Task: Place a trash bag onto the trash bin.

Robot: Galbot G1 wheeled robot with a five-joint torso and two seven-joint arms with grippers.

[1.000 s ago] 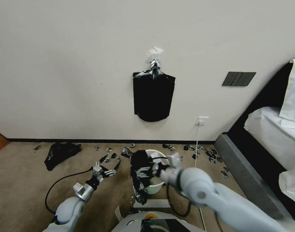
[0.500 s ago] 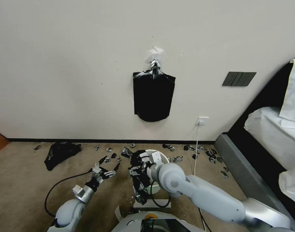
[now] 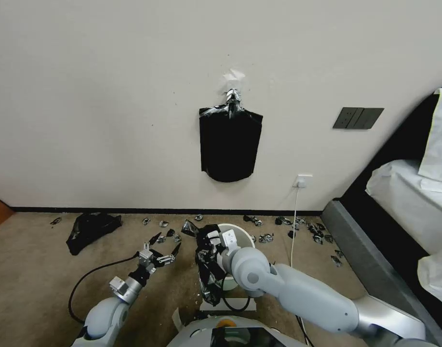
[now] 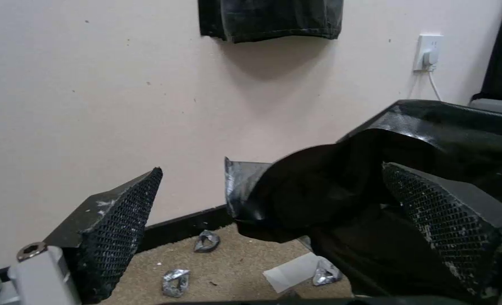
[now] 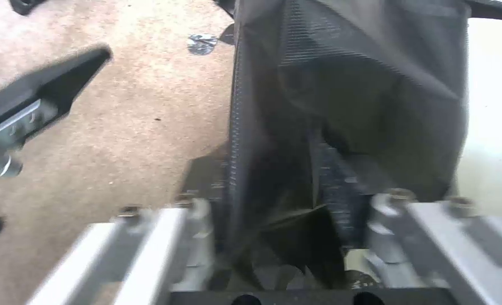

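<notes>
On the carpet at far left, a squashed black plastic heap (image 3: 91, 228), untouched and apart from the work. Next rightward, left gripper (image 3: 159, 249) hovering low over the floor, jaws spread wide and empty, just beside the bag but not touching it. Then the trash bag (image 3: 208, 262), draped down the near-left side of the trash bin (image 3: 240, 236), one edge lifted at the rim, the rest hanging slack toward the floor. At that rim, right gripper (image 3: 207, 242), jaws part open and closing on a fold of the bag, black film between them in the right wrist view. On the wall above, a flat black sheaf (image 3: 229, 144) at a silver clip.

Step in hand, by judgement: spreading the bag's mouth over the rim. Still to do: opening the mouth and pulling it around the far side. Next move probably calling for a second grip from the left on the loose edge, with gentle tension to avoid tearing thin film or tipping the light pail.

No brand, label or writing legible anywhere.
</notes>
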